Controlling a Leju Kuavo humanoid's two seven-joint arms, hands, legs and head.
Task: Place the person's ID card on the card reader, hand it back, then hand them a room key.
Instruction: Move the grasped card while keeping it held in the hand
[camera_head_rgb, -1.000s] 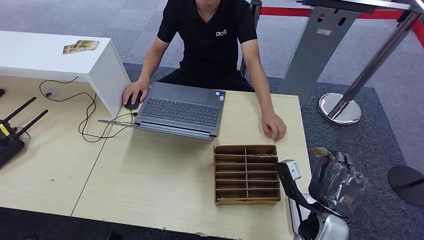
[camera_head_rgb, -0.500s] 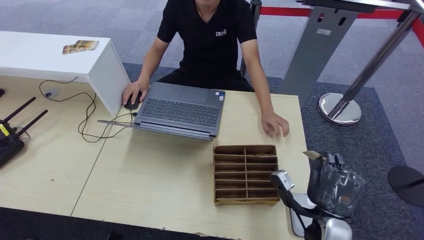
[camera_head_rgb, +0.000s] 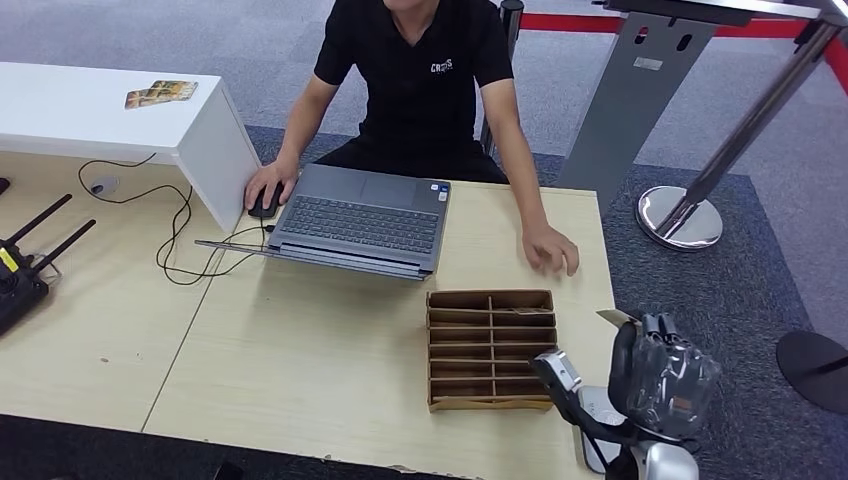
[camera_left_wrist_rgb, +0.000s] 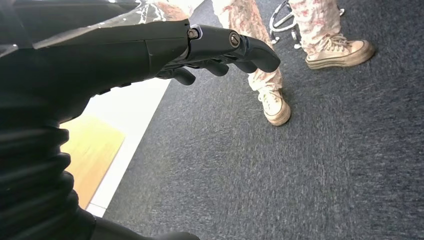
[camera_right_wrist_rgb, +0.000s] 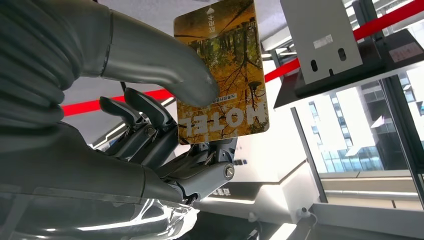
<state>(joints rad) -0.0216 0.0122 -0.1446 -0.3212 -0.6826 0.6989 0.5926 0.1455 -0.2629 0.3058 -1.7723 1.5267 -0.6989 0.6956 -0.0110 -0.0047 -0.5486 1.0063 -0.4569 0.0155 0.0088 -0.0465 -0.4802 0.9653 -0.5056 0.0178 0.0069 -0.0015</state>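
The room key (camera_right_wrist_rgb: 221, 75), a yellow card printed HOTEL, is pinched between the thumb and the darker fingers of the right hand (camera_right_wrist_rgb: 150, 115), which hangs off the desk's right edge, near its front right corner, with the card's corner poking up above the hand in the head view. That puts the task, as I judge it, in an earlier step: bringing the key to the white card reader at the desk's front right. The next move calls for bringing the card back toward the white card reader near the front right corner. The right wrist view gives the card's print and the pinch itself, which the head view leaves as a mere sliver. The left wrist view shows the left hand (camera_left_wrist_rgb: 220, 47), fingers stretched out and holding nothing, over dark carpet beside another person's shoes (camera_left_wrist_rgb: 340, 50).
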